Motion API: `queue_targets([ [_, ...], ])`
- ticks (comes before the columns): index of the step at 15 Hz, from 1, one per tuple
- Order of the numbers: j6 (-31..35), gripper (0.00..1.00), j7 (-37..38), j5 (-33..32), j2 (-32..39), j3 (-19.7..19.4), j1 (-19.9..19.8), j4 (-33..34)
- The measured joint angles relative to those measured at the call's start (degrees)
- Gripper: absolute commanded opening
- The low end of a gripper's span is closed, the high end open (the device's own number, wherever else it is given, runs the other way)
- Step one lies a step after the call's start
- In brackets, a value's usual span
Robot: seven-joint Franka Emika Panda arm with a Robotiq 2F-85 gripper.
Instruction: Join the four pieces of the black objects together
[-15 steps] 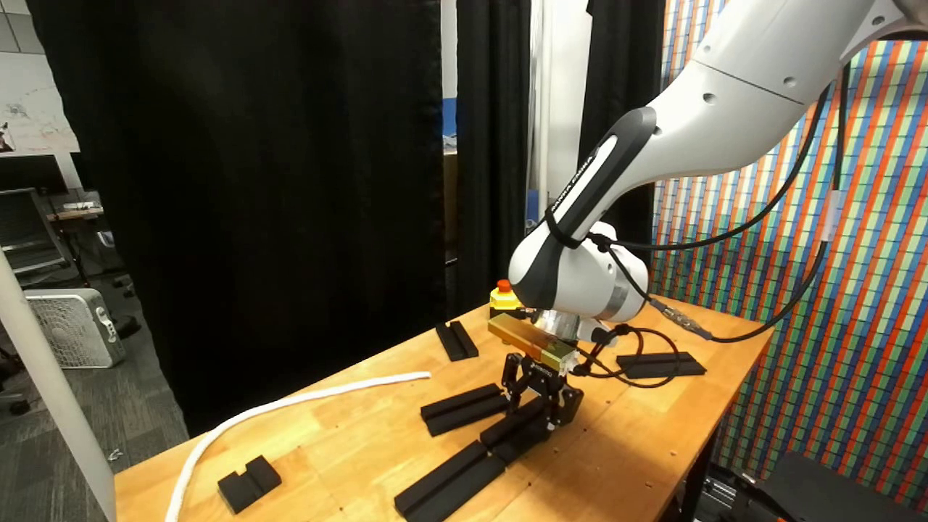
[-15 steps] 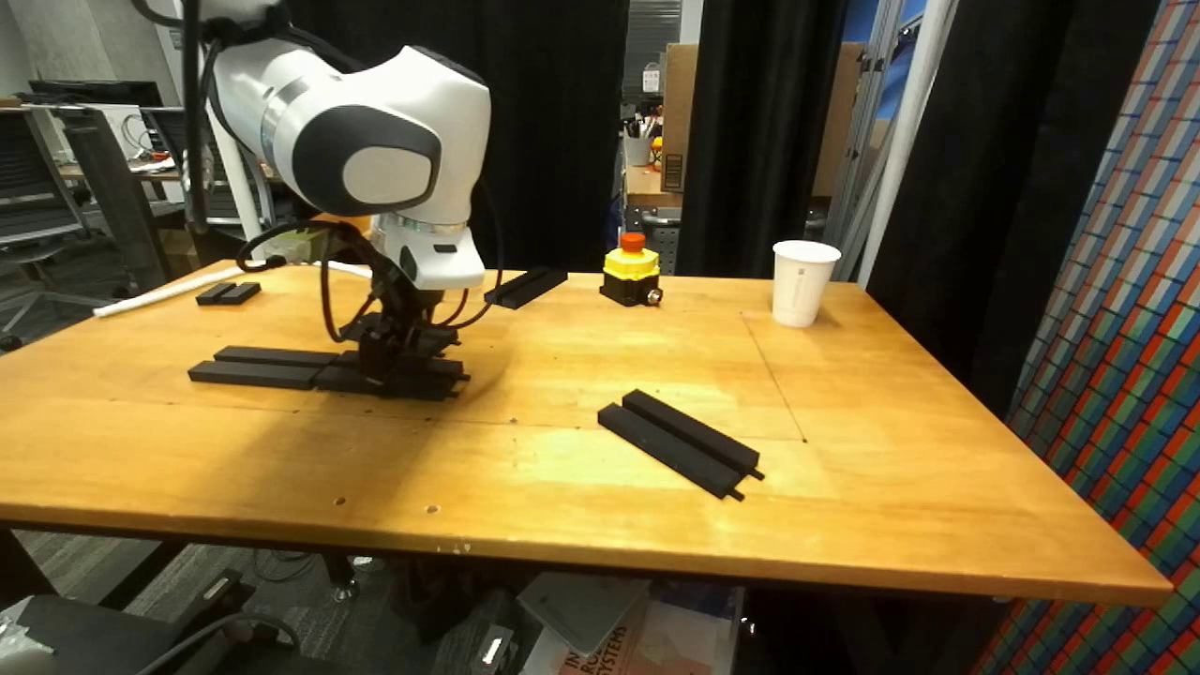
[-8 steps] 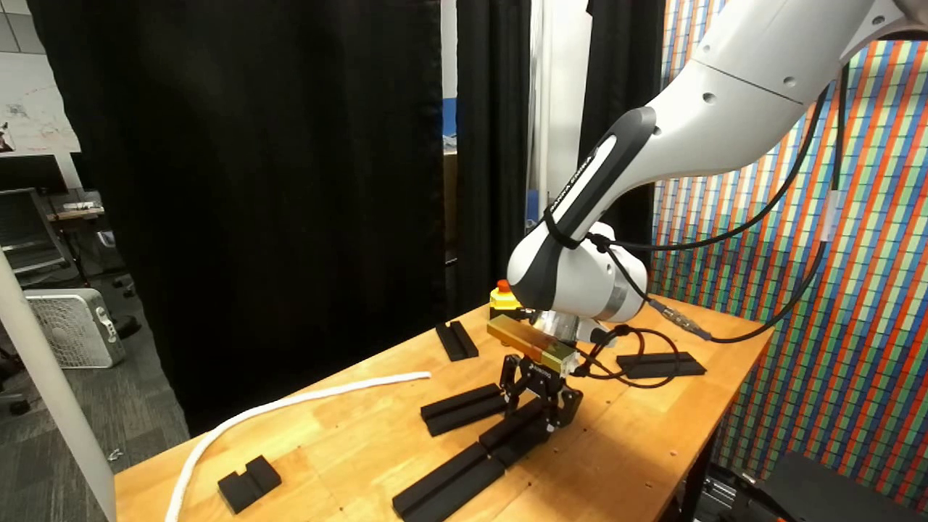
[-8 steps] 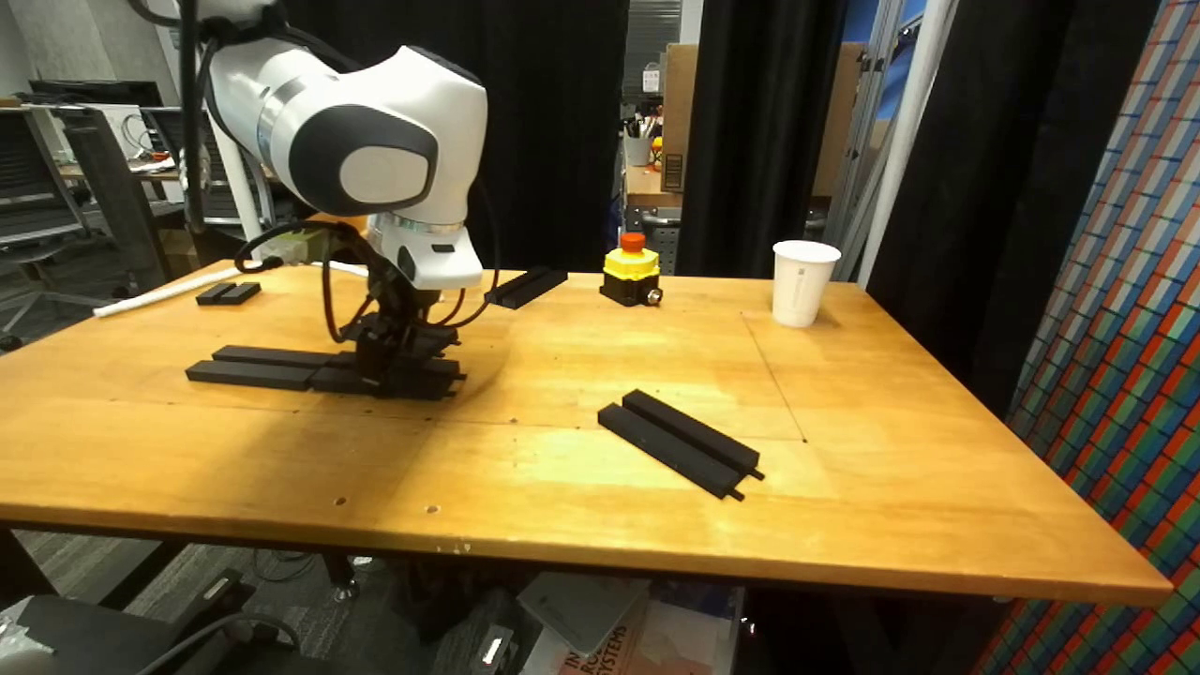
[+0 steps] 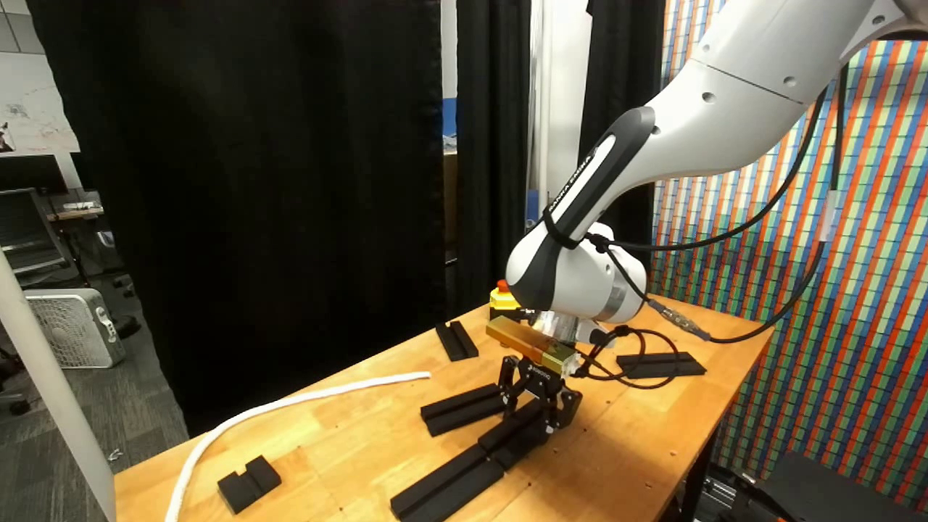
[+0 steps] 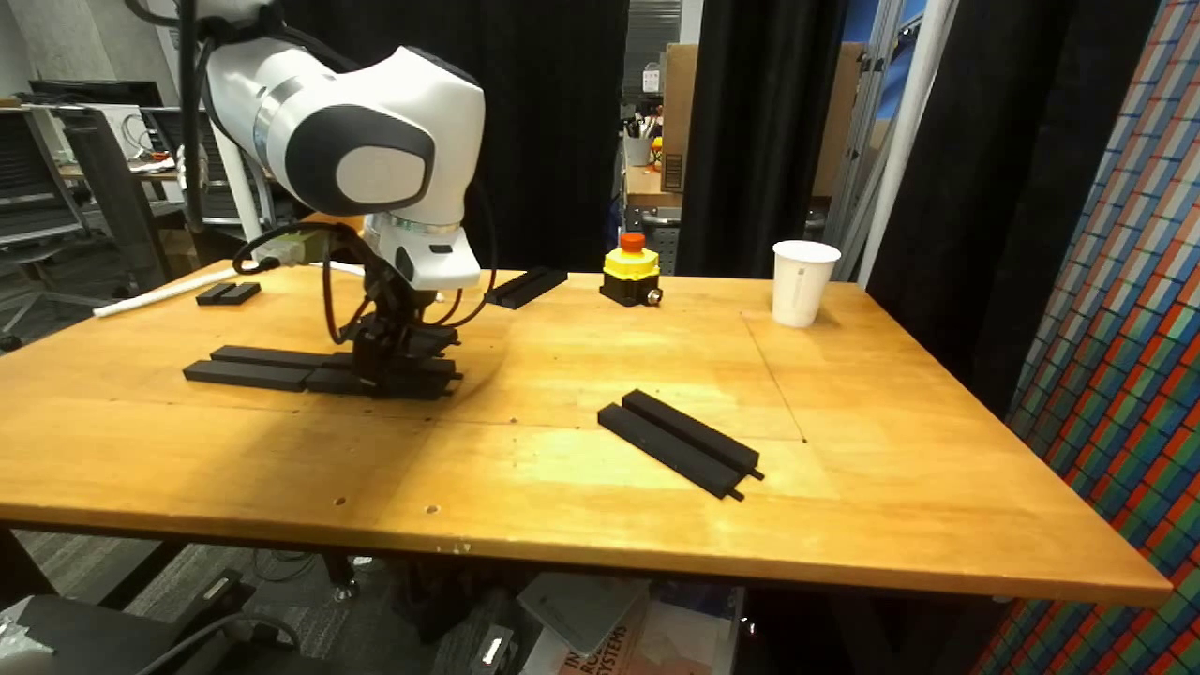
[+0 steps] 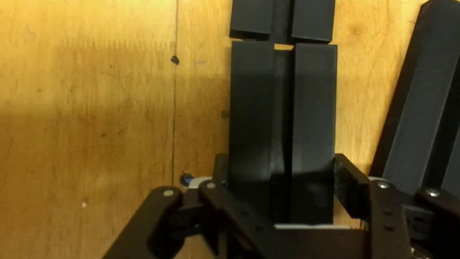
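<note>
Since the earlier frame, the gripper (image 5: 531,415) and the held bar (image 5: 511,439) had shifted slightly along the bar's length, and the leading bar (image 5: 447,484) had slid the same way. The third bar (image 5: 464,408) and the fourth bar (image 5: 660,365) had not moved.

In an exterior view, the held bar and the leading bar lay end to end, flat on the table (image 5: 362,420). The third bar lay just beside the held bar; the fourth bar lay well apart.

In an exterior view, pins (image 6: 457,377) projected from the trailing end of the held bar, and similar ones from the fourth bar.

In the wrist view, the fingers (image 7: 352,189) stood closed to the width of the held bar and gripped it by both long sides. A thin seam (image 7: 284,46) showed at the joint, and the held bar's end appeared to sit slightly to the right of the leading bar. Engagement of pins inside the joint could not be determined.

The step in hand was judged to be the closing of this joint. Correct execution called for lining up the groove (image 7: 281,108) of the held bar with that of the leading bar, then pushing straight lengthwise, the bar kept flat. No brace was visible on the leading bar, so a push alone would likely slide both. Progress was best judged by the seam, not by travel.
</note>
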Motion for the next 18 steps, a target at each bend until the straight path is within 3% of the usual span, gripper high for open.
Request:
queue_targets([
  [18,-0.72,0.46,4.76,6.95,-0.02,0.57,2.79,-0.62],
])
